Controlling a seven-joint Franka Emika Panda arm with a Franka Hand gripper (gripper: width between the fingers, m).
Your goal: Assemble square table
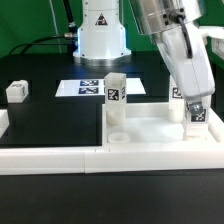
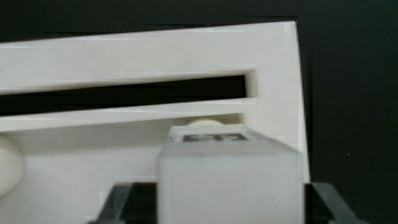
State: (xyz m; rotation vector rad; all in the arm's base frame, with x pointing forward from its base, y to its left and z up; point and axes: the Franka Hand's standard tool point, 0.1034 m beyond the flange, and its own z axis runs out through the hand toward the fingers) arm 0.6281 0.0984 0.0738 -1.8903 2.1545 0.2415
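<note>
The white square table top [image 1: 150, 135] lies flat near the front rail. One tagged white leg [image 1: 113, 92] stands upright at its corner on the exterior view's left. My gripper [image 1: 196, 106] is shut on another tagged leg [image 1: 198, 118] and holds it upright over the top's corner on the exterior view's right. In the wrist view that leg [image 2: 222, 170] fills the space between my fingers [image 2: 128, 202], above a round socket [image 2: 210, 126] in the top [image 2: 143, 60]. I cannot tell whether the leg touches the socket. A further tag [image 1: 177, 95] shows just behind my gripper.
A loose white leg [image 1: 15, 90] lies on the black table at the exterior view's far left. The marker board [image 1: 92, 88] lies in front of the robot base [image 1: 100, 35]. The low white border rail [image 1: 90, 158] runs along the front.
</note>
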